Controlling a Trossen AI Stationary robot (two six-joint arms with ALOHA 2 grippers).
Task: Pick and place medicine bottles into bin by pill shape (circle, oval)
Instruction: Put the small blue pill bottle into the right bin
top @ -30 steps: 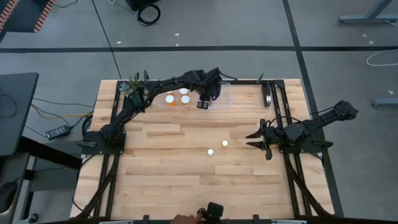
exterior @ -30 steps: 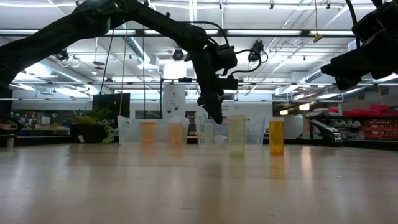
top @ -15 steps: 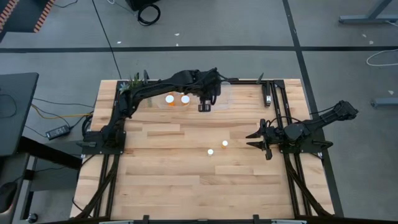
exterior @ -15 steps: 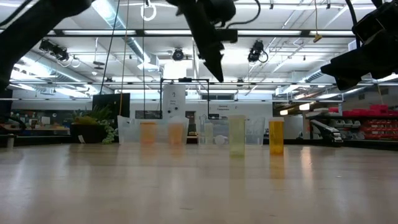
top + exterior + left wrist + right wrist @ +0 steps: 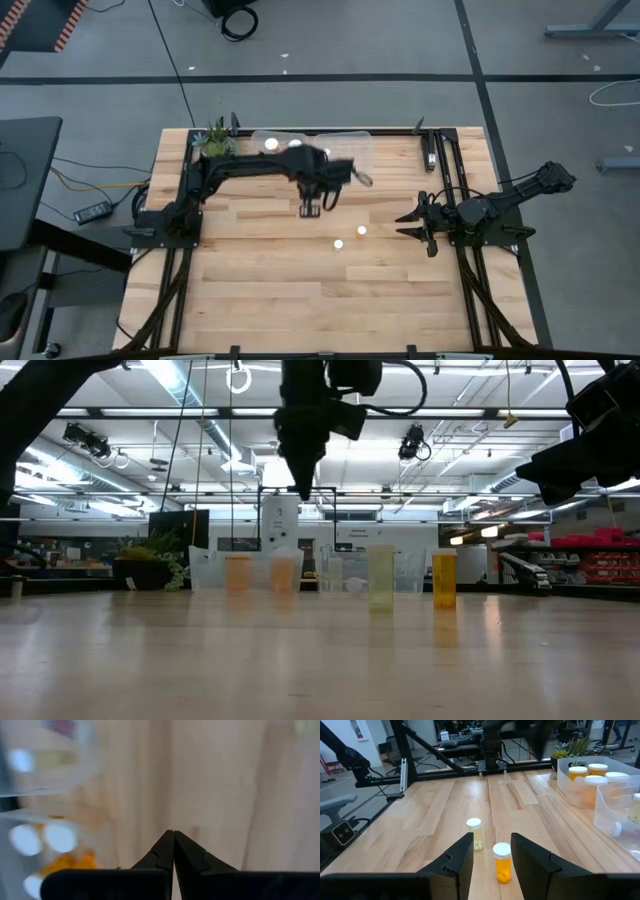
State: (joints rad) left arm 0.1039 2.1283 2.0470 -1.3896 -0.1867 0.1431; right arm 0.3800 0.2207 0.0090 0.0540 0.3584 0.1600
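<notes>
**Left arm over mid-table, empty; two bottles stand loose**

The wooden table (image 5: 260, 290) takes up the middle and lower part of the high view. At its 12 o'clock edge sit two clear bins (image 5: 345, 143), side by side. The one toward 11 o'clock holds white-capped, orange-bodied medicine bottles (image 5: 587, 776). The high view shows two of their caps, the right wrist view at least three bottles; the count is uncertain.

The left arm reaches from its base at 9 o'clock across to the table's centre. The left gripper (image 5: 309, 208) hangs high above the wood, just on the 6 o'clock side of the bins. Its fingers are clenched tip to tip, with nothing between them.

The right arm waits at 3 o'clock. The right gripper (image 5: 410, 222) hovers with its jaws parted and nothing in them, aimed toward the centre.

Between the two grippers, slightly toward 4 o'clock of centre, stand two upright bottles, near each other but apart: an orange bottle (image 5: 502, 863) and a pale yellowish bottle (image 5: 475, 834).

A small green plant (image 5: 214, 138) sits at 11 o'clock.
</notes>
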